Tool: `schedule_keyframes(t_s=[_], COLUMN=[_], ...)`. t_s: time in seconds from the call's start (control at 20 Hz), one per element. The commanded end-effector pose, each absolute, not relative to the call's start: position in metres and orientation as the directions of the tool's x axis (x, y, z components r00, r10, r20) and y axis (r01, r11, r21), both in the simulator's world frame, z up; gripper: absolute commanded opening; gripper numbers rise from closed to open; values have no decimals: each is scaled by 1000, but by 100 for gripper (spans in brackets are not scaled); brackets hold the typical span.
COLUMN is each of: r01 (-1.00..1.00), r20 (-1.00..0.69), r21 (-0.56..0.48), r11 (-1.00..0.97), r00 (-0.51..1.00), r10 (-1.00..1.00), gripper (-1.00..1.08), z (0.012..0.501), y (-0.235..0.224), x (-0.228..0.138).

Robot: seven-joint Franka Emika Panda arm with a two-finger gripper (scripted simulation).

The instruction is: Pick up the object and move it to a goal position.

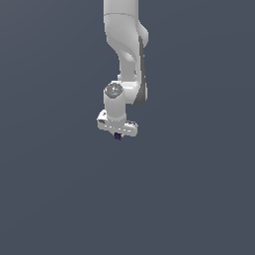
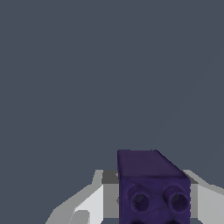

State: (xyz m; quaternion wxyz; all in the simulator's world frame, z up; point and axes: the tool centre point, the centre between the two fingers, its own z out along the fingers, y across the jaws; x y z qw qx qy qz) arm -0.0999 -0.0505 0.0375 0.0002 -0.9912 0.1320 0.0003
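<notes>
The object is a tiny dark purple-blue block (image 1: 118, 136), seen just under the white hand in the exterior view. In the wrist view the block (image 2: 151, 183) is large and close, with two round holes on its near face, sitting between the white fingers (image 2: 89, 203). My gripper (image 1: 118, 134) is shut on the block and hangs in the middle of the exterior view, with the arm rising above it. The fingertips are mostly hidden by the hand and the block.
Only a plain dark grey-blue background shows in both views. No other objects, edges or goal marker are in view.
</notes>
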Motion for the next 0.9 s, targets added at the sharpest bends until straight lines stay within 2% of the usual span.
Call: schedule_keyframes(t_s=[0.0, 0.45, 0.85], r01=[-263, -263, -263], r20=[0, 0, 0], r21=[0, 0, 0], r11=[-965, -965, -965], r00=[965, 965, 965], r10=[-263, -263, -263], gripper=[-100, -100, -100], z=[43, 57, 61], y=[-79, -157, -181], x=[-103, -110, -111])
